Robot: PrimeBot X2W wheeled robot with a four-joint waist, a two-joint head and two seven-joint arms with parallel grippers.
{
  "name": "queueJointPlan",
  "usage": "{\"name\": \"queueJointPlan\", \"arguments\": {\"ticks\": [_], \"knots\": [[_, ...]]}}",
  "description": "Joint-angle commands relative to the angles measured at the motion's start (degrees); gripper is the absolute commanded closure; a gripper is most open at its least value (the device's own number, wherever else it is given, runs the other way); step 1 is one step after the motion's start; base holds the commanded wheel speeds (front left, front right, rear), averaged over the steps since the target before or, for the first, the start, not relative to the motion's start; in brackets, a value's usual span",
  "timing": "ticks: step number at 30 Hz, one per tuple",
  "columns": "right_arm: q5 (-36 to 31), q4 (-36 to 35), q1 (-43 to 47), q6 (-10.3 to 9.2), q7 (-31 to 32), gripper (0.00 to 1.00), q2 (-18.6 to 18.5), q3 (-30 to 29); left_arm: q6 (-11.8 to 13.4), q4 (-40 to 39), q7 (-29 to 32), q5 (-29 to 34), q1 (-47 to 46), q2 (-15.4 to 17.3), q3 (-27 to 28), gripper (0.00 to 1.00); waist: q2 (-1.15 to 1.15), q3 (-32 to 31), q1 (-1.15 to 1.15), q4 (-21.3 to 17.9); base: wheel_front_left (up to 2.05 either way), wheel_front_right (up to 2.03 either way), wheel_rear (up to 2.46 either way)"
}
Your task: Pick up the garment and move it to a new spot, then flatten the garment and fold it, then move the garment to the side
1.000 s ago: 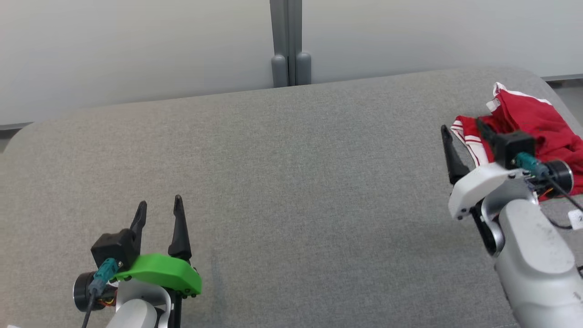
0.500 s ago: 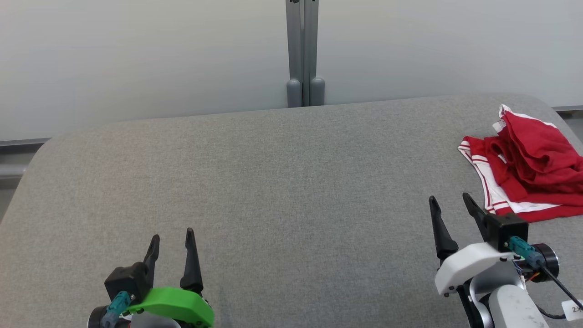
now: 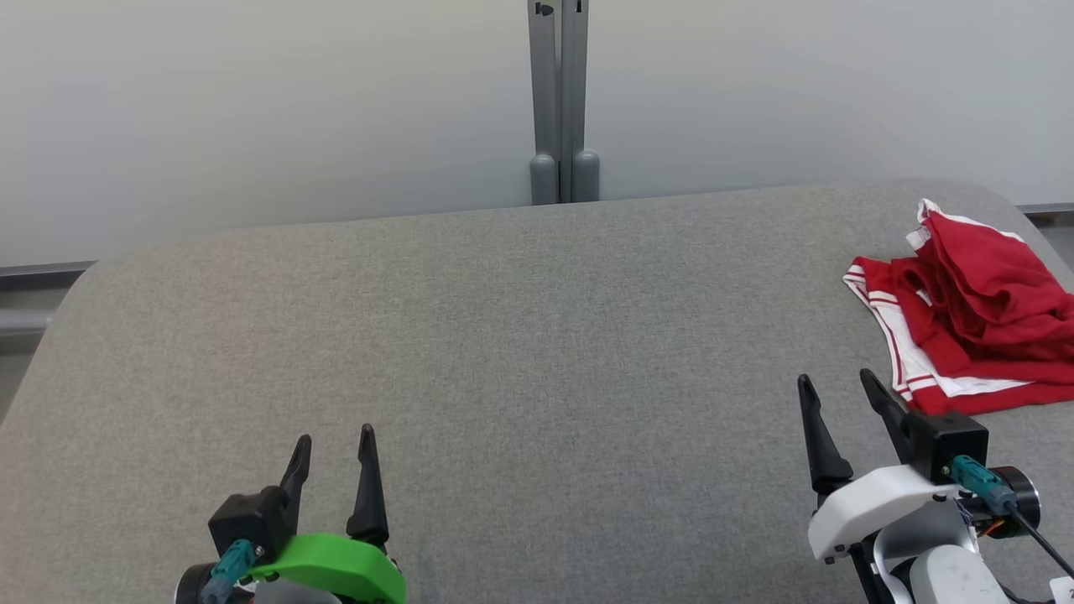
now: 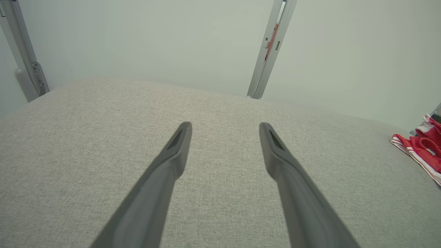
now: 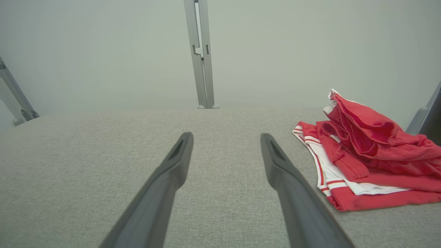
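- Red garment (image 3: 982,310), white-striped, probably sport shorts: lies at far right edge of grey padded table (image 3: 537,335). Lower layer flat, upper layer crumpled.
- Right gripper (image 3: 836,377): near garment, not touching, fingers spread, nothing between.
- Left gripper (image 3: 336,433): well apart from garment at left, fingers spread also, empty.
- Progress, as judgement: nothing is held. Garment is at side, but fold is untidy. Cannot tell if this is finished result or heap not yet picked up.
- Writing: small white tag (image 5: 334,138) at waistband, too small to read. No brand visible.

Grey fabric-covered table (image 3: 520,352), pale wall panels (image 3: 252,109), grey upright post (image 3: 560,101) behind
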Motion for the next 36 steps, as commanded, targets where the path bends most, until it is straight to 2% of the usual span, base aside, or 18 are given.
{"name": "queueJointPlan", "arguments": {"ticks": [1, 7, 8, 12, 36], "knots": [[0.3, -0.3, 0.7, -0.1, 0.3, 0.0, -0.1, 0.1, -0.1, -0.2, -0.1, 0.6, 0.5, 0.3, 0.1, 0.0, 0.0, 0.0, 0.0, 0.1, 0.0, 0.0, 0.0], [0.7, -0.8, 0.8, -0.1, 0.5, 0.0, -0.1, 0.5, 0.0, -0.4, -0.2, 0.6, 0.8, 0.4, 0.3, 0.0, 0.0, 0.0, 0.0, 0.2, 0.0, 0.0, 0.0], [0.5, -0.4, 0.1, 0.0, 0.4, 1.0, 0.0, 0.5, 0.0, -0.3, 0.0, 0.2, 0.0, 0.1, 0.1, 1.0, 0.0, 0.0, 0.0, 0.2, 0.0, 0.0, 0.0], [1.1, 1.6, 1.0, 0.01, 0.6, 1.0, 0.3, 0.3, -0.1, 1.4, 0.2, -0.3, 0.9, -0.3, -0.1, 1.0, 0.0, 0.0, 0.0, 0.2, 0.0, 0.0, 0.0], [26.9, 1.8, -0.5, -0.01, 4.2, 1.0, 0.2, -1.5, -6.1, 1.1, 6.2, -17.9, -0.5, -2.6, 8.8, 1.0, 0.0, 0.9, 0.0, 0.3, 0.0, 0.0, 0.0]]}}
